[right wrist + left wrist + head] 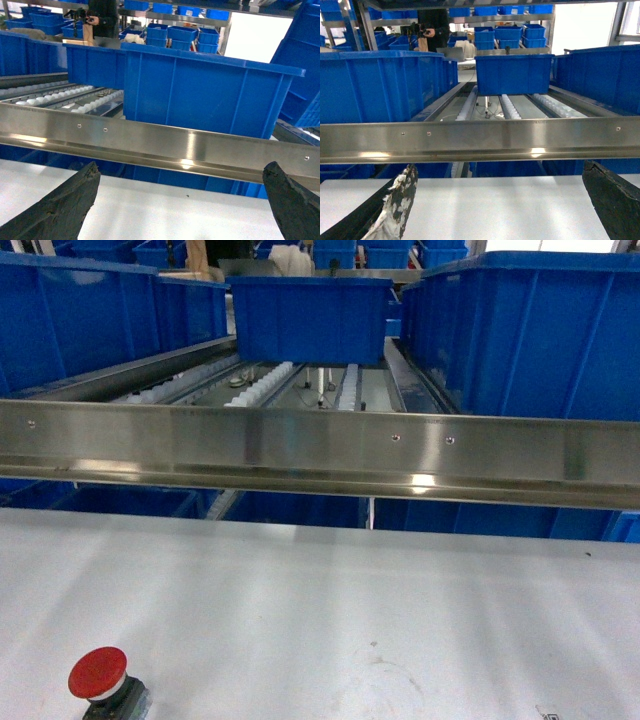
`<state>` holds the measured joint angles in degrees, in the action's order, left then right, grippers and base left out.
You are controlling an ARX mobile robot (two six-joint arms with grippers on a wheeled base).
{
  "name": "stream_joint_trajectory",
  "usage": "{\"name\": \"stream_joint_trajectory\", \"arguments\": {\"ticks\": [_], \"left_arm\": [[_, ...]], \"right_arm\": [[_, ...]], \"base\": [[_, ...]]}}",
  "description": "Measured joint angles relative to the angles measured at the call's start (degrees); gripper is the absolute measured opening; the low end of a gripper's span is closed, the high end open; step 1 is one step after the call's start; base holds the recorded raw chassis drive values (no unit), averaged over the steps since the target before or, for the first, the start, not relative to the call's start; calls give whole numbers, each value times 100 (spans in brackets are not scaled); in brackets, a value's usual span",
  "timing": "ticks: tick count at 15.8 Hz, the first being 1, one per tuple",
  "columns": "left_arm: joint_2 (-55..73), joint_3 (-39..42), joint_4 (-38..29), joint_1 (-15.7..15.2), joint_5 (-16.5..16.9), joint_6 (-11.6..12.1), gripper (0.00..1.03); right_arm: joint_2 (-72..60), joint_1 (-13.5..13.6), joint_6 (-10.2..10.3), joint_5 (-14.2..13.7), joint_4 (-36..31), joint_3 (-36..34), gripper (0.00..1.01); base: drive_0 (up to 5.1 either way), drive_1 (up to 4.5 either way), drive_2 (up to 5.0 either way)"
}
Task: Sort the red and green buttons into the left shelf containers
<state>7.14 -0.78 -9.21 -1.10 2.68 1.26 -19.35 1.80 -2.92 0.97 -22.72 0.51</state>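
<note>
A red button (pixel 98 672) with a round mushroom cap on a dark body stands on the white table (pixel 350 600), at the near left edge of the head view. The green button is out of view. The left shelf containers (pixel 70 320) are deep blue bins behind the steel rail, also seen in the left wrist view (pixel 380 85). Neither gripper shows in the head view. In its own wrist view my left gripper (pixel 498 172) is open over bare table, its worn white-flecked finger (pixel 400 200) far from the other. My right gripper (pixel 181 170) is open too, holding nothing.
A long steel rail (pixel 320 450) crosses the shelf front just past the table's far edge. Behind it lie roller tracks (pixel 260 385), a middle blue bin (pixel 310 320) and a large blue bin on the right (pixel 530 330). A person (pixel 434 27) stands far back.
</note>
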Motion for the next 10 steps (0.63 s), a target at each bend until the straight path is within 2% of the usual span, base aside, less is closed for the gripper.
{"name": "stream_joint_trajectory", "arguments": {"ticks": [2,3,5,6,7,8,9,10], "left_arm": [[1532,-7,-1429,20,15,81,98],[2706,-13,-2422,186,35,81,98],[4795,-299,-3862,511,35,107,98],[5814,-660,-4301,651,61,42,98],[6559,-970,-4400,811,39,17,98],[7305,-1274,-4323,1005,-37,4,98],[7779,-1493,-4013,1156,-101,-9,98],[8026,-1587,-3858,1276,-109,-9,98]], "right_arm": [[-1803,-251,-129,151,-1725,11,98],[-2778,-426,-205,275,-2511,28,98],[-4647,-787,-522,581,-3622,503,98],[-5418,-935,-715,726,-3812,852,98],[-6059,-1093,-859,824,-3766,1115,98],[-6618,-1209,-1003,933,-3416,1368,98],[-7152,-1311,-1167,922,-3158,1596,98],[-7418,-1392,-1239,931,-2896,1755,98]], "base": [[0,0,0],[0,0,0],[0,0,0],[0,0,0],[0,0,0],[0,0,0],[0,0,0],[0,0,0]]}}
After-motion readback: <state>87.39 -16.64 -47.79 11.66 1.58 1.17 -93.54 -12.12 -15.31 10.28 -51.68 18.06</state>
